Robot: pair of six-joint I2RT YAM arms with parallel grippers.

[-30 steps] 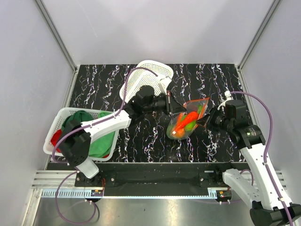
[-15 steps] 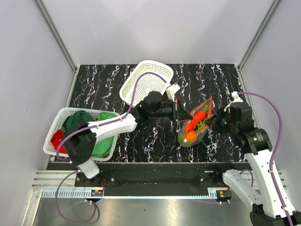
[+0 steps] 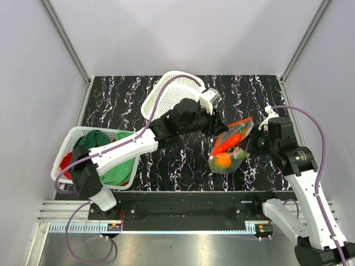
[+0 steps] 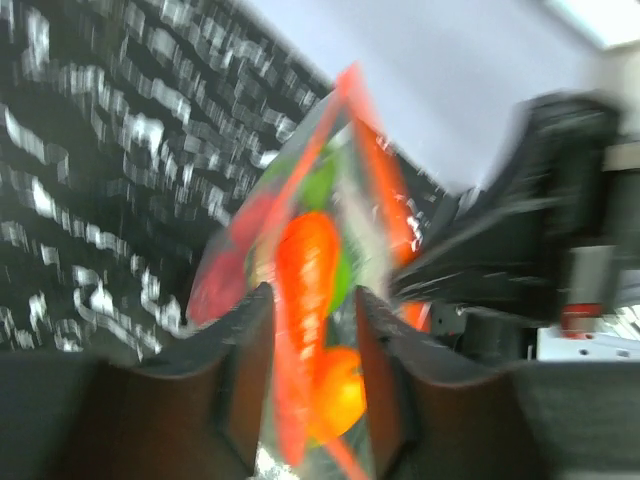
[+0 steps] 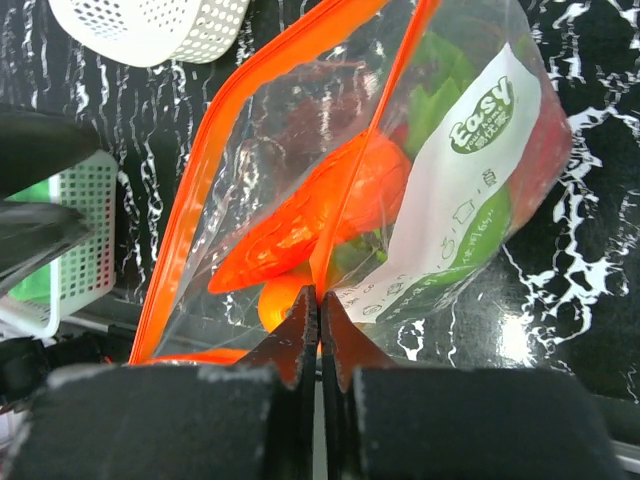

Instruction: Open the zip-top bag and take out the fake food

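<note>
From overhead: two arms, two white mesh baskets, one bag. One basket (image 3: 166, 93) sits tipped at the back of the black marbled table (image 3: 183, 166). The other (image 3: 69, 145) is at the left edge and holds two green cloths (image 3: 119, 166) and one red cloth (image 3: 66, 162). The left arm reaches right across, and its left gripper (image 3: 217, 128) is at the left side of the zip-top bag (image 3: 228, 151). The right gripper (image 3: 254, 138) is on the bag's right side. The bag sits slanted between the two, right of centre, with the fake food (image 3: 224, 145) bright orange and green inside it.

Over to the left wrist, and it's blurry here. Its two fingers (image 4: 245, 350) stand apart with a clear gap. The bag (image 4: 330, 190) fills that gap, and a carrot-like stick (image 4: 305, 270) shows through it. I can't tell whether either finger touches the plastic.

Right wrist now, and this view is sharp. The two fingertips of the right gripper (image 5: 320, 310) are pressed together, pinching one lip of the bag by its red-orange zip strip (image 5: 230, 150). The strip's two halves spread apart towards the left, so the mouth gapes. Every piece is in the pouch, and I count at least four:
- one orange-red stick (image 5: 300, 225)
- one round orange piece (image 5: 278, 300)
- green pieces (image 5: 440, 70)
- something red (image 5: 545, 150) behind the one white-and-green label (image 5: 470, 200)

The rest overlap too much to count.
</note>
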